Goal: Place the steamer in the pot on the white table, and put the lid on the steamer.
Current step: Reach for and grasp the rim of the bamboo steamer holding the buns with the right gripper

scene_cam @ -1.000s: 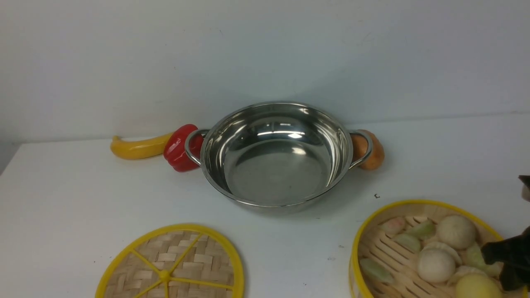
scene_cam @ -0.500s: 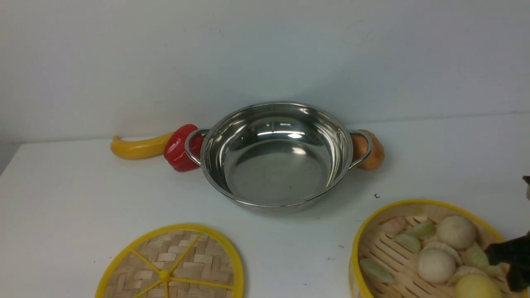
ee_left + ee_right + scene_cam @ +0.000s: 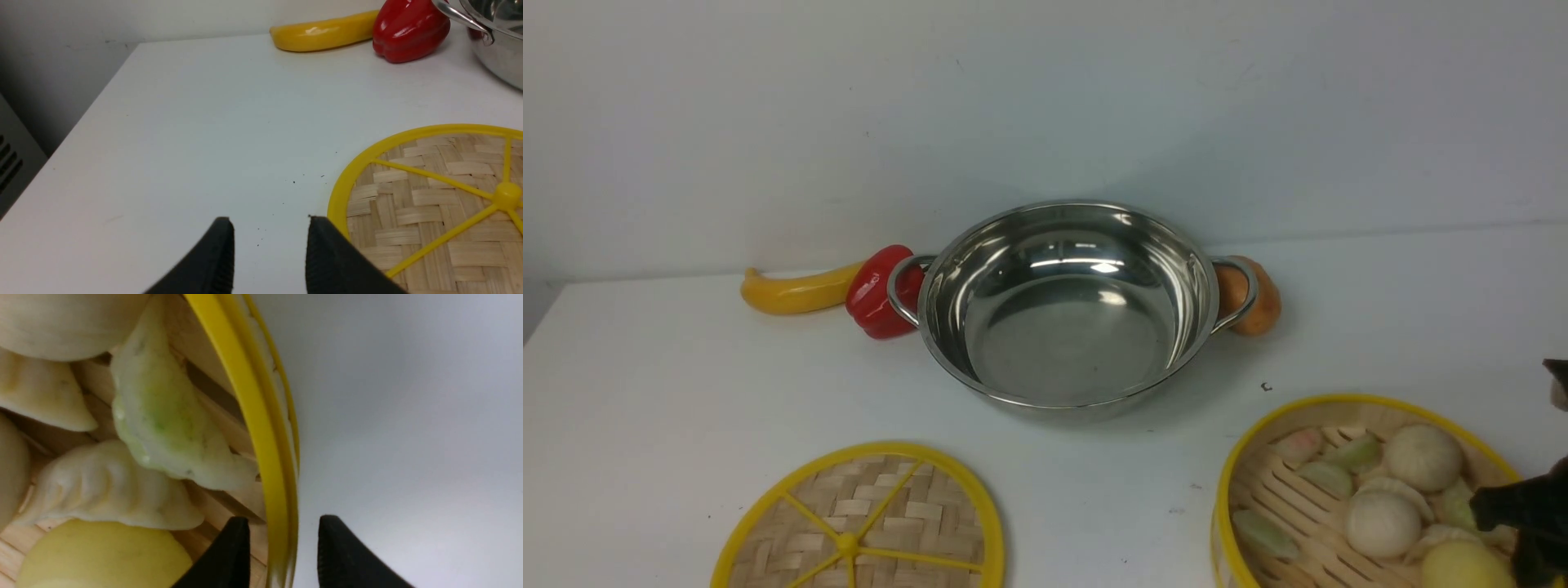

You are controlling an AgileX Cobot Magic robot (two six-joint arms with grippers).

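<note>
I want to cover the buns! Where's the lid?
Front view: the lid lies flat on the table, near left, just in front of the pot.

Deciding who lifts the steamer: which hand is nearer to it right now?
Right. The right hand straddles the rim of the steamer, one finger inside, one outside. The left hand is far off, by the lid.

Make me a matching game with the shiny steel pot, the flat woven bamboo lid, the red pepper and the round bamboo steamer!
1. shiny steel pot
2. flat woven bamboo lid
3. red pepper
4. round bamboo steamer

A. holds toy buns
B. empty inside
C. next to a yellow banana
D. lies flat, front left

Pairs: 1-B, 2-D, 3-C, 4-A.
</note>
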